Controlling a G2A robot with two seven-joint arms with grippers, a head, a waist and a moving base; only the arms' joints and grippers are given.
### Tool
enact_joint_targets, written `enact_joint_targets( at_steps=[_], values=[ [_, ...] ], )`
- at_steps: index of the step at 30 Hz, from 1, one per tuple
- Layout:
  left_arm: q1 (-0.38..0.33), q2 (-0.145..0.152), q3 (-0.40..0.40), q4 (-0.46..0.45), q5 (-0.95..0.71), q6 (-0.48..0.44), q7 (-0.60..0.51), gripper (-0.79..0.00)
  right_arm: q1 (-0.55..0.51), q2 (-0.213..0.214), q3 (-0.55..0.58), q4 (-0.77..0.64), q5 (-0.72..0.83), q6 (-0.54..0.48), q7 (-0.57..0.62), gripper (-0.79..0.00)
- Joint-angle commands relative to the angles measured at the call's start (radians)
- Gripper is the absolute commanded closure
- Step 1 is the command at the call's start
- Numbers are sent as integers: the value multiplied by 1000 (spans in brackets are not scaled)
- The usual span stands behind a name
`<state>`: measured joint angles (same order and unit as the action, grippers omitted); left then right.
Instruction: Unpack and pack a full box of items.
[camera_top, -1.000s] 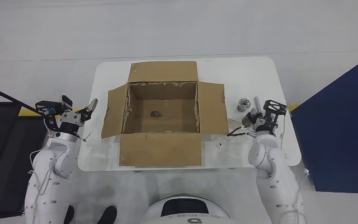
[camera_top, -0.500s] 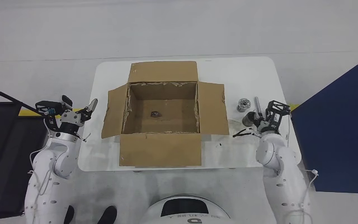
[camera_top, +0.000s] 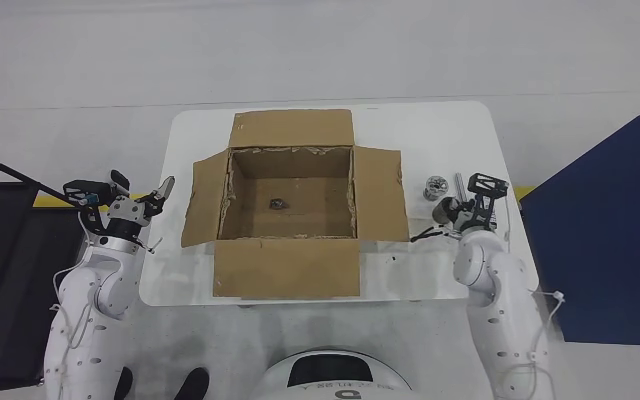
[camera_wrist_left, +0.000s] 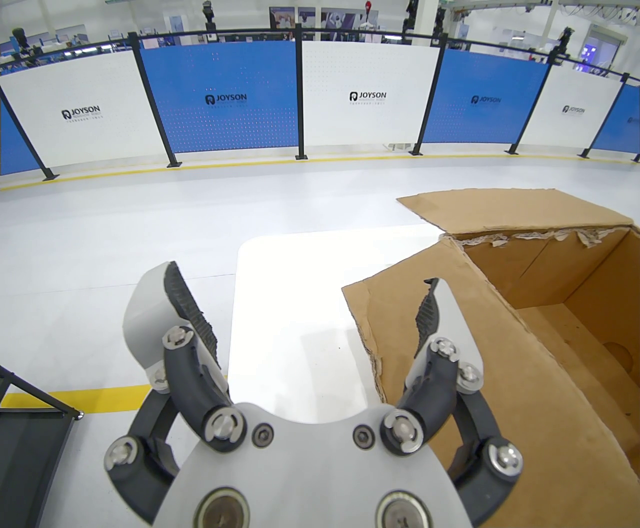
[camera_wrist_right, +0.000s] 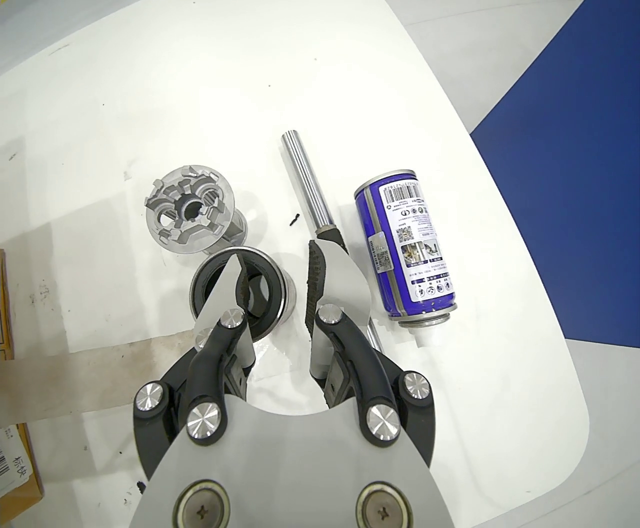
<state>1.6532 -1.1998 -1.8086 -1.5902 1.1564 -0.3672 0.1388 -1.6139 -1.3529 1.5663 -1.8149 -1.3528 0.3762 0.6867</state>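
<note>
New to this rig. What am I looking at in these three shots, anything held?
It is a two-armed robot at a white table. The top view looks down from above its arms; the other two come from wrist cameras, each showing its own gripper. An open cardboard box sits mid-table with one small dark item inside. Beside it are a metal hub, a steel rod, a spray can and a ring. The left gripper is open by the box, holding nothing. The right gripper is closing on the ring, apparently not yet gripping it.
</note>
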Motion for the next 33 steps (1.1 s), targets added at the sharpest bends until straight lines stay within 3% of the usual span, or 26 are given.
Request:
enact_joint_targets(
  at_steps=[1,17,33],
  values=[
    [0,0,0,0,0,0,0,-785,1,1,3,-5,-3,-7,18,-166],
    [0,0,0,0,0,0,0,-785,-67,3,36,-95,14,-48,26,-117],
    [0,0,0,0,0,0,0,-785,35,0,3,3,-15,-40,117,-77]
  ],
)
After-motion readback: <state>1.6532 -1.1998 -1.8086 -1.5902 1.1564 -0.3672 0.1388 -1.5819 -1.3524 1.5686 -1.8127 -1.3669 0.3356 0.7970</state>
